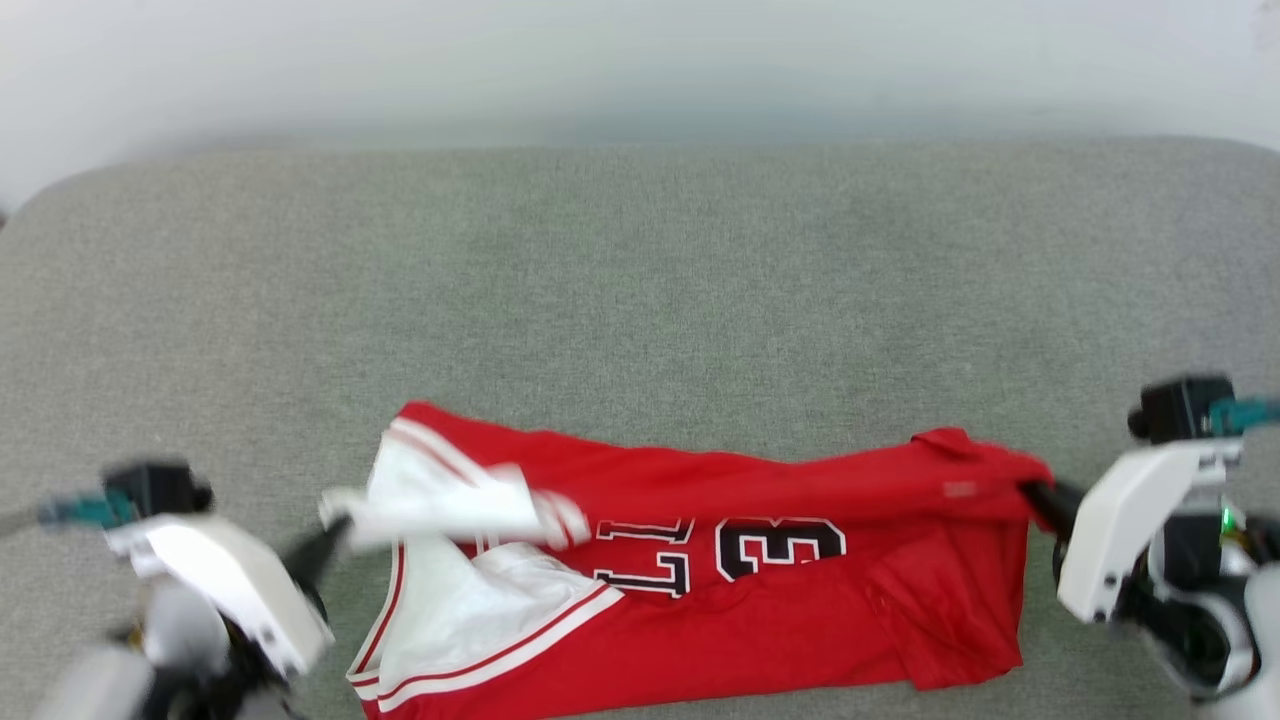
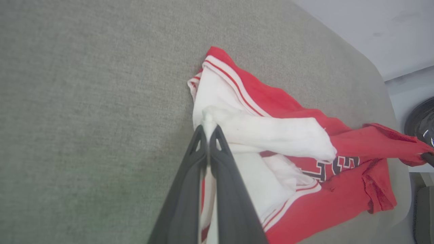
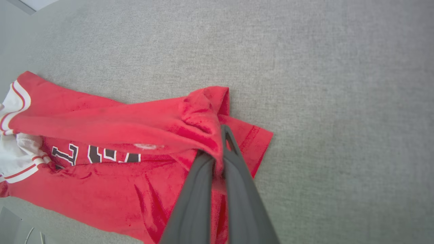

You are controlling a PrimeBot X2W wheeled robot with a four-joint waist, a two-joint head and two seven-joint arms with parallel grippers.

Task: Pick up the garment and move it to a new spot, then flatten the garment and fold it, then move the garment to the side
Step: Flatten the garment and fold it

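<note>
The garment (image 1: 760, 620), a red jersey shirt with white sleeves and black lettering, lies stretched across the near part of the grey surface (image 1: 640, 280). At its left end my left gripper (image 1: 335, 535) is shut on a white sleeve, which it holds lifted; the left wrist view shows the fingers (image 2: 217, 162) pinching white cloth of the garment (image 2: 339, 203). At the right end my right gripper (image 1: 1035, 495) is shut on the red hem, also raised. In the right wrist view its fingers (image 3: 237, 176) clamp a bunched fold of the garment (image 3: 101, 183).
The grey fabric surface stretches wide beyond the shirt toward a pale wall (image 1: 640, 60). Its rounded far corners show at left and right. A dark round object (image 2: 422, 118) sits past the surface's edge in the left wrist view.
</note>
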